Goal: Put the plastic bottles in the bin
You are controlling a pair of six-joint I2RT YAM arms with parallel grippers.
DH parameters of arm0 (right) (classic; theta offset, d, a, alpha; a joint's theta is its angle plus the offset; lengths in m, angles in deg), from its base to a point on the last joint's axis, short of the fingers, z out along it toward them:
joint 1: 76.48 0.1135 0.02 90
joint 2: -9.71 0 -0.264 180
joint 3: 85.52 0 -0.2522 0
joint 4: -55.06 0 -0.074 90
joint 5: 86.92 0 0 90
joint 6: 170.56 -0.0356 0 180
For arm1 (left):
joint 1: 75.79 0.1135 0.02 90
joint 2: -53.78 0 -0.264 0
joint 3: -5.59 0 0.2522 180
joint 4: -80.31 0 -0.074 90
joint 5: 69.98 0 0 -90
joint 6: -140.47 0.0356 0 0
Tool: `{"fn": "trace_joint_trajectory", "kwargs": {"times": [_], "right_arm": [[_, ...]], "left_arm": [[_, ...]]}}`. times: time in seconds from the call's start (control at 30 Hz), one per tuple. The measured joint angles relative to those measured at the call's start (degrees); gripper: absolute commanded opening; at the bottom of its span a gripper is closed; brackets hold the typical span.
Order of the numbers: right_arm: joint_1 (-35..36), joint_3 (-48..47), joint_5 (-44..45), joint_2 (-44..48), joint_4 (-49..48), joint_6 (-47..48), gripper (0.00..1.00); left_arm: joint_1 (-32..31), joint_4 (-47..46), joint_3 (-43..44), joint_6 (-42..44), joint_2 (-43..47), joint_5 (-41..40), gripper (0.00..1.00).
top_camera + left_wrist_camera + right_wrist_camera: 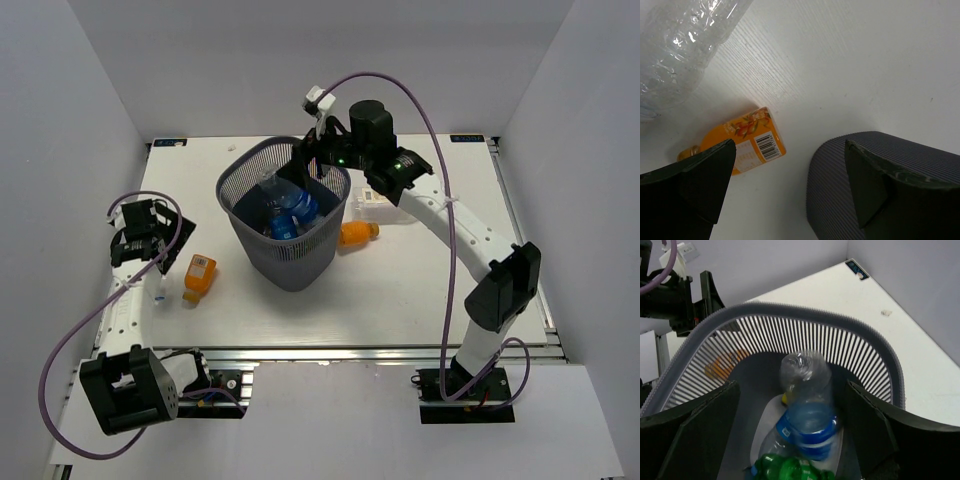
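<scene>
White worktop [400, 290] is carrying every item. At far left the left end effector [140, 235] is hanging low over the surface, its jaws spread wide with nothing between them. A clear crinkled bottle [680, 45] is lying at the upper left of its wrist view. Just right of it an orange bottle [198, 277] is lying on its side, near the bin but apart from it. At centre the bin [290, 262] is standing upright, holding clear bottles with blue labels [290, 212] and a green bottle [790, 467] beside them. Over its far rim the right end effector [305, 165] is hovering, jaws fully apart, gripping nothing. Right of the bin a second orange bottle [357, 233] is lying close by its wall. A clear white-labelled bottle [375, 207] is sitting partly hidden under the right arm [470, 235].
</scene>
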Motion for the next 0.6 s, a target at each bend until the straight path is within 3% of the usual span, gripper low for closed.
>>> {"fn": "trace_joint_trajectory", "kwargs": {"times": [0.27, 0.47, 0.6], "right_arm": [[0.00, 0.42, 1.97, 2.21, 1.46, -0.76, 0.89], [-0.24, 10.29, 8.04, 11.17, -2.78, -3.34, 0.89], [-3.15, 18.08, 11.26, 17.00, -5.53, -7.80, 0.89]], "left_arm": [[0.00, 4.79, 0.13, -2.75, -1.57, -4.81, 0.98], [0.09, 14.51, 4.85, -7.50, -4.35, -11.85, 0.98], [0.37, 17.22, 5.88, -9.49, -5.97, -11.30, 0.98]]}}
